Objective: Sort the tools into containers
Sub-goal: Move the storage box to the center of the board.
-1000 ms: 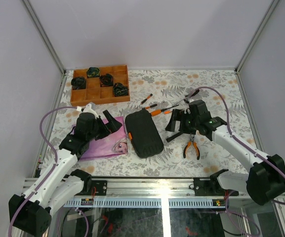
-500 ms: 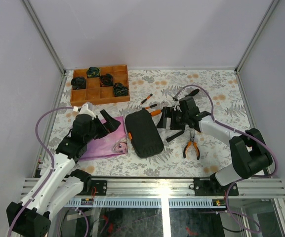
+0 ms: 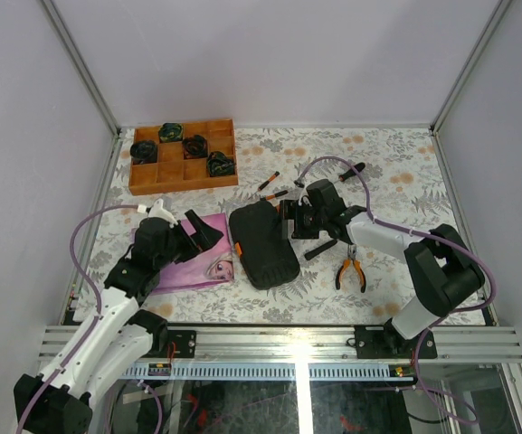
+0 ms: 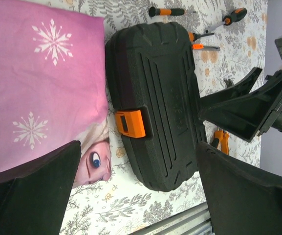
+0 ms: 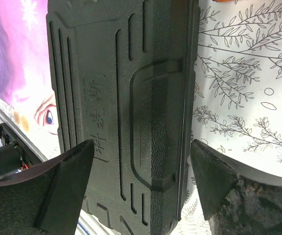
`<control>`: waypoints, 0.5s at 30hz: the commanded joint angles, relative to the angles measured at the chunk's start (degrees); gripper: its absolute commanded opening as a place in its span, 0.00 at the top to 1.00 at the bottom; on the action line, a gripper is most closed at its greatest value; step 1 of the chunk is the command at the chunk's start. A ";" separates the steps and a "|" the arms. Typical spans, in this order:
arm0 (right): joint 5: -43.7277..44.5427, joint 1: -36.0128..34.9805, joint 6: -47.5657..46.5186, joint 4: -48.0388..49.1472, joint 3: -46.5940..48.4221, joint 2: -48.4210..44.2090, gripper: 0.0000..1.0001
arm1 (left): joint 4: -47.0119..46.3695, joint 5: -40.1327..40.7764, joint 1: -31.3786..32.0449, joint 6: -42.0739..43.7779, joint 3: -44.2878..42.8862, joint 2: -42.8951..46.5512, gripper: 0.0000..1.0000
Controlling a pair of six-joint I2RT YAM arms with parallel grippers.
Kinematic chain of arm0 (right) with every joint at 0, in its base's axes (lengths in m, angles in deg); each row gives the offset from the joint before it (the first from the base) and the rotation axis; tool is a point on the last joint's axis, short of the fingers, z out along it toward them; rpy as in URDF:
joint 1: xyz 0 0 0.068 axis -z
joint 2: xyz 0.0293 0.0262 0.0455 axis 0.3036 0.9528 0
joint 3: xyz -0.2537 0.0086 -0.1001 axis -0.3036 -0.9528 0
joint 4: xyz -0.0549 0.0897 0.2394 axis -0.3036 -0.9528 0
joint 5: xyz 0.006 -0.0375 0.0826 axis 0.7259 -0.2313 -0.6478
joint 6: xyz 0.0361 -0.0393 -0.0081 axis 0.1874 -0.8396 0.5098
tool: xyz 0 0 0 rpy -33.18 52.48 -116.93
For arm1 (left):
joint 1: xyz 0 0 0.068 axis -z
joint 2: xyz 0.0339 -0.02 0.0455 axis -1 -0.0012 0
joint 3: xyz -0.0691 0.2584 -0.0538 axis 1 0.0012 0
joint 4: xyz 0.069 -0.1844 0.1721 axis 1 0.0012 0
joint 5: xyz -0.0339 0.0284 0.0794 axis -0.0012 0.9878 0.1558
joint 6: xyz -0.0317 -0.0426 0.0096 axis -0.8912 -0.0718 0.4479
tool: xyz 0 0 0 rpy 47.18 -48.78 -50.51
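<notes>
Floral table. Mid-table lies the case, black, ribbed and shut. Its orange latch faces a pink cloth on its left.

I judge the case to be stiff hard plastic, heavier than any tool and too broad to span across. The thin lid edge opposite the latch looks like the best hold, once the latch is freed.

My right arm reaches low across the table. Its pincer sits level at the case's right edge, jaws wide, holding nothing. My left pincer hovers over the cloth, fully open and empty.

The hammer, pliers and screwdrivers lie loose, right of and behind the case.
</notes>
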 commanded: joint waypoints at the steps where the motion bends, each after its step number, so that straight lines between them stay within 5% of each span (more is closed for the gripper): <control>1: 1.59 -0.08 -1.89 0.51 2.53 0.40 0.19 | -5.47 -3.18 -0.52 -2.25 4.41 3.40 0.00; 15: 2.80 -0.06 -4.22 -2.33 1.45 2.15 0.29 | -5.74 -0.99 -0.54 -2.74 5.37 4.29 0.00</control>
